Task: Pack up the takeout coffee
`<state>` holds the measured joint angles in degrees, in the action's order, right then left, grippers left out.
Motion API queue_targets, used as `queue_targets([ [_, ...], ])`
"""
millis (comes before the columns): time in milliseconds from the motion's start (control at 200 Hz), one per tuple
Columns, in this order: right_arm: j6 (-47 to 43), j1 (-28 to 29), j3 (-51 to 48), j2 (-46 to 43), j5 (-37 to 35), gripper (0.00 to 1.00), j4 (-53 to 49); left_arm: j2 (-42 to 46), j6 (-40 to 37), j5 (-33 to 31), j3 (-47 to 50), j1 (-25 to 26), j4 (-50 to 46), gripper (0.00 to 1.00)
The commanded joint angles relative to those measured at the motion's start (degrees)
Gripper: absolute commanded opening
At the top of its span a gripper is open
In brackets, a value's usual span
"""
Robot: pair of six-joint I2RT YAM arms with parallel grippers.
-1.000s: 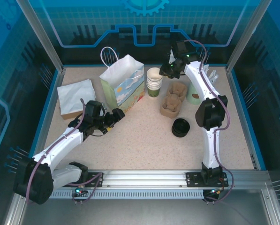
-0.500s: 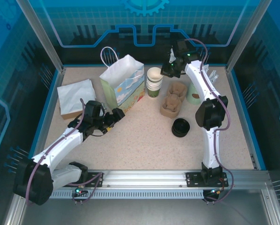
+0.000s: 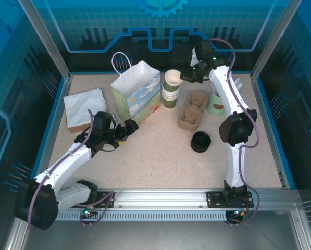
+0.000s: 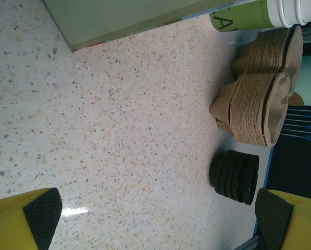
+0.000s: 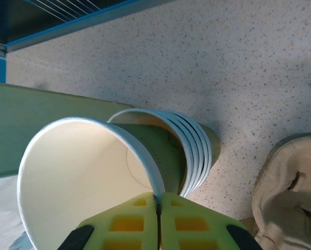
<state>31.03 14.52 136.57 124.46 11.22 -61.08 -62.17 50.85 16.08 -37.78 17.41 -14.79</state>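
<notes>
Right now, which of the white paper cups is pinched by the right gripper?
The topmost white paper cup: the right gripper is shut on its rim and it tilts, while the other cups sit nested together.

Two white arms (image 3: 66, 159) with black joints and purple cables — jaws yellow, with black pads (image 4: 40, 213).

Bag (image 3: 137, 96) left of cup stack (image 3: 170, 95); carriers (image 3: 191, 112) right of it (lids (image 3: 200, 141) in front of them).

Robot lab test cell, aluminium frame posts (image 3: 46, 39), blue circuit-print panels (image 3: 119, 21), speckled tabletop (image 3: 155, 151), mounting rail (image 3: 160, 197)
</notes>
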Motion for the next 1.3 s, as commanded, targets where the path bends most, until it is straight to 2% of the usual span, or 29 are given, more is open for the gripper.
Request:
queue_targets([
  [0, -1.27, -0.90, 2.45, -5.70, 1.56, 0.07, -1.90, 1.35, -0.49, 2.26, -1.86, 0.34, -0.62, 0.99],
  [125, -1.91, -0.71, 0.76, -9.56, 2.50, 0.07, -2.99, 1.70, 0.02, 3.95, -1.77, 0.43, 0.56, 0.99],
  [285, -3.24, -0.13, -8.25, -18.56, 2.01, 0.07, -1.85, 1.95, 1.16, 5.14, -1.20, 1.56, 1.81, 0.99],
  [595, -3.11, 1.17, -41.06, -42.06, 3.31, 0.07, 5.12, 1.89, 5.21, 5.59, 2.47, 4.88, 6.66, 0.99],
  [765, -0.26, 5.60, -60.54, -51.26, 4.25, 0.08, 11.02, 1.45, 6.42, 4.78, 4.22, 6.10, 7.83, 0.99],
  [1011, 2.58, 12.94, -75.66, -51.79, -1.83, 0.08, 18.52, 0.49, 6.72, 3.29, 4.34, 7.80, 8.34, 0.99],
  [1296, 1.25, 16.54, -75.28, -43.27, -4.08, 0.08, 22.04, -0.74, 6.46, 2.12, 2.81, 9.04, 7.90, 0.99],
])
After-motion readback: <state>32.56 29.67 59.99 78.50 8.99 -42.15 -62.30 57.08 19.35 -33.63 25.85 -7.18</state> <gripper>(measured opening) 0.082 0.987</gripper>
